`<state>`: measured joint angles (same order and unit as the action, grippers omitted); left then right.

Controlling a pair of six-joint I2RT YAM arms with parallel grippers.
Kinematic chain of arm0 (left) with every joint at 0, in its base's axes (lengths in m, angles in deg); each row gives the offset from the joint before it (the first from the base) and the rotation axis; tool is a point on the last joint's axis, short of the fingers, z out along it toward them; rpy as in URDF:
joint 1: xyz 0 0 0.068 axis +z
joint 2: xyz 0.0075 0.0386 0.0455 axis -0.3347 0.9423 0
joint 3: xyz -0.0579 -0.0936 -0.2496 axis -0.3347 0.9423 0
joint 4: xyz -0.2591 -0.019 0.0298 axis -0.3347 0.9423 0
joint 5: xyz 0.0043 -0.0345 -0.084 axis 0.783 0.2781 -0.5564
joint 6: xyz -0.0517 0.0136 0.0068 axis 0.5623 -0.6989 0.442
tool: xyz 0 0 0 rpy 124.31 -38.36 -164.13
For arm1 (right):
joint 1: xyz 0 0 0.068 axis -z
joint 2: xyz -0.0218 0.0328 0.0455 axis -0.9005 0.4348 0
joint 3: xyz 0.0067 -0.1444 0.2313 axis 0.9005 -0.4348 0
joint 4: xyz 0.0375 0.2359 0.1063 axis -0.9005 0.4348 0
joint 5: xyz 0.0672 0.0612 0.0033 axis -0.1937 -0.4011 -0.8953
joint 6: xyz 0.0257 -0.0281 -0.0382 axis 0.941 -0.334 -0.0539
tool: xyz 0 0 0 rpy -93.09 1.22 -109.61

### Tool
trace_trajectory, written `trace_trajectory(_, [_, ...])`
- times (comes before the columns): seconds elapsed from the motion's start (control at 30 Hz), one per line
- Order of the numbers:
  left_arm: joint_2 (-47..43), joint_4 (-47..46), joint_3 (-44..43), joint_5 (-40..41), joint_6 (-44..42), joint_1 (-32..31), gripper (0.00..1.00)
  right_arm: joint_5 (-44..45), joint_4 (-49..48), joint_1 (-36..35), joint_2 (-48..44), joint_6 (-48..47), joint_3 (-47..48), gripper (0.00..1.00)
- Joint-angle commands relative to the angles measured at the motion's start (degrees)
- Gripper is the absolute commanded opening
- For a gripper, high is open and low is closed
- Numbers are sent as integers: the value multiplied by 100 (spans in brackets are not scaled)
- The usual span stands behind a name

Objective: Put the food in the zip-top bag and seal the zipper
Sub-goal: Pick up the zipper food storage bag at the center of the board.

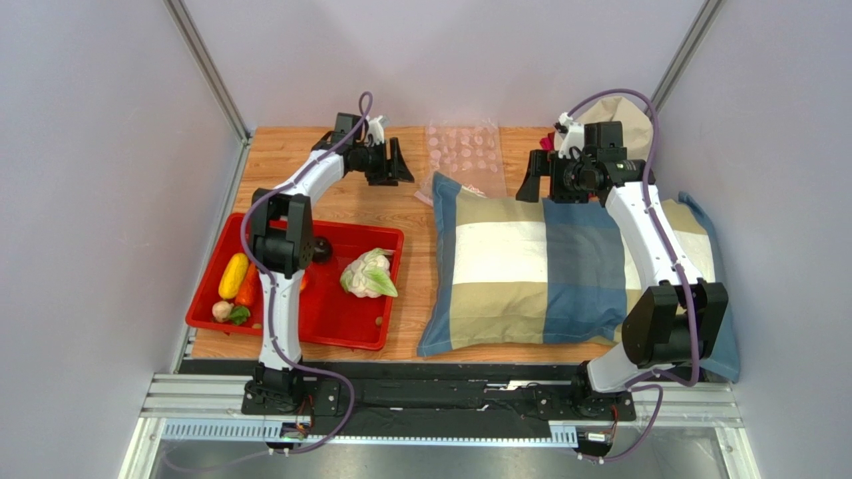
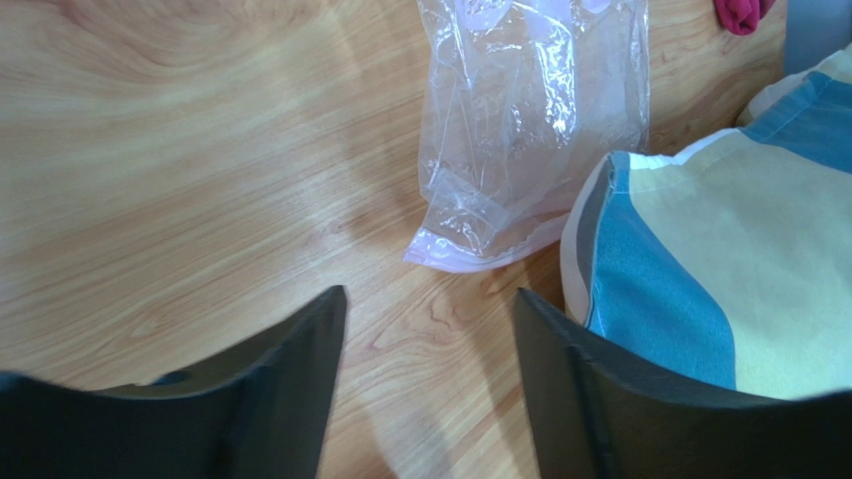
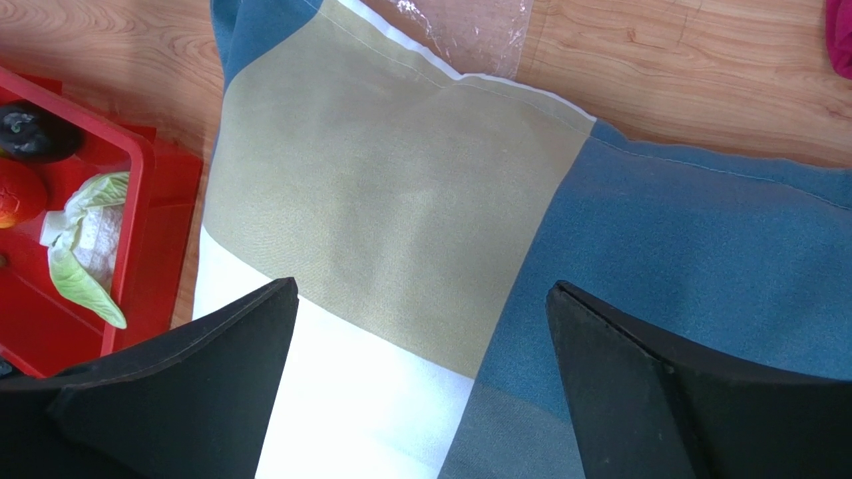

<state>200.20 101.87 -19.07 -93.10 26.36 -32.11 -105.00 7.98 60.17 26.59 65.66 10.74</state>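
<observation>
The clear zip-top bag (image 1: 464,155) with pinkish dots lies flat on the table at the back, its near end under the pillow's far edge; it also shows in the left wrist view (image 2: 530,130) and a corner in the right wrist view (image 3: 470,35). The food sits in the red tray (image 1: 345,329): yellow piece (image 1: 233,275), carrot (image 1: 247,287), cauliflower (image 1: 368,274), a dark fruit (image 3: 35,133) and a red-orange fruit (image 3: 20,192). My left gripper (image 1: 400,163) is open and empty, just left of the bag. My right gripper (image 1: 533,183) is open and empty above the pillow's far edge.
A large checked pillow (image 1: 560,269) in blue, beige and white covers the right half of the table, next to the tray. A small magenta thing (image 2: 740,14) lies at the back by the right arm. Grey walls close in both sides.
</observation>
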Motion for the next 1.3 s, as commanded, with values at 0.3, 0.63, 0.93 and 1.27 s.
trace_trajectory(0.3, [695, -991, -174, -571, 1035, -221, 85, -37, -175, -51, 291, -79, 513, 100])
trace_trajectory(0.63, [1223, -1580, -526, -931, 1537, -353, 82, -45, -148, -52, 511, -131, 706, 100])
trace_trajectory(0.93, [741, -1756, -281, -1239, 1713, -221, 28, -151, -25, -51, 801, -764, 1172, 100])
trace_trajectory(1.27, [-973, -265, -95, -967, 1012, 473, 0, -924, -578, -183, 459, -1229, 1155, 100])
